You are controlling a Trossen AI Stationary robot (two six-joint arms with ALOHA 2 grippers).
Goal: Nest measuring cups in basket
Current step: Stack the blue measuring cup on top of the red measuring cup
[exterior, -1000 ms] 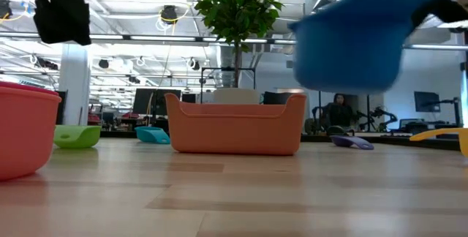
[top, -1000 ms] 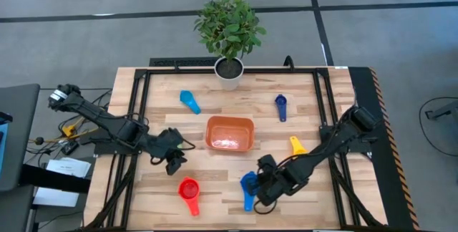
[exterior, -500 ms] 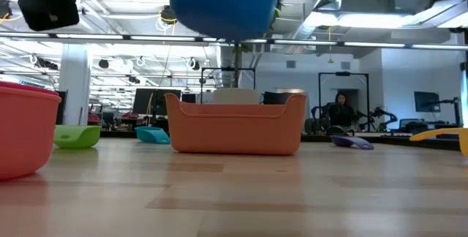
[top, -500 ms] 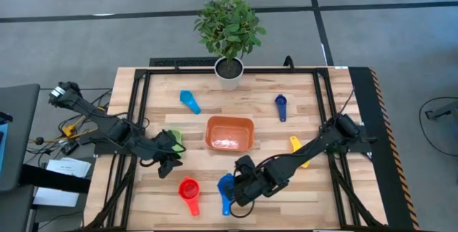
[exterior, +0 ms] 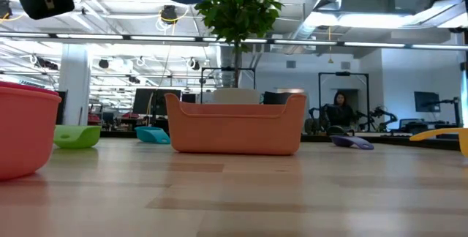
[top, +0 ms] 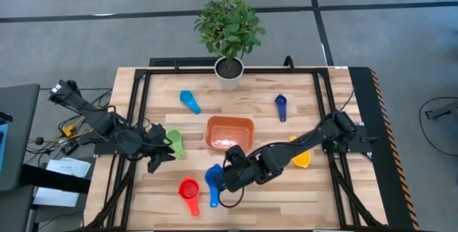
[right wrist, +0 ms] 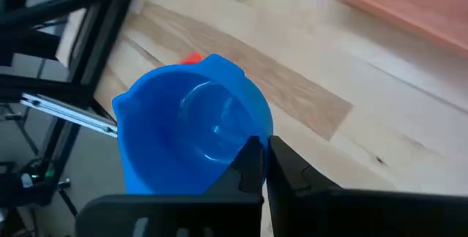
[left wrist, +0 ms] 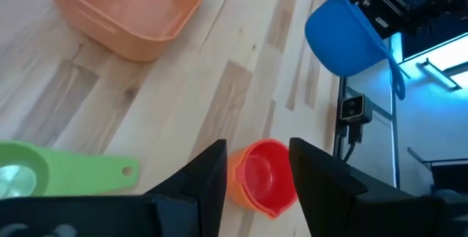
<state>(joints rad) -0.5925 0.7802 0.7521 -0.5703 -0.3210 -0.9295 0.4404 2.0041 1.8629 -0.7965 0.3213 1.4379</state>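
High view: the right gripper (top: 227,177) pinches the blue measuring cup (top: 213,178) by its rim, in the air just off the orange basket (top: 230,132)'s near-left corner, handle pointing to the table's near edge. Six cups show: blue, red (top: 189,189), green (top: 174,140), light blue (top: 189,101), navy (top: 280,103), yellow-orange (top: 300,157). The left gripper (top: 159,155) hangs open beside the green cup.

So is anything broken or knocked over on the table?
Nothing stands out. The small orange plastic basket sits upright and empty, and the right gripper holds the big blue plastic measuring cup upright above the table.
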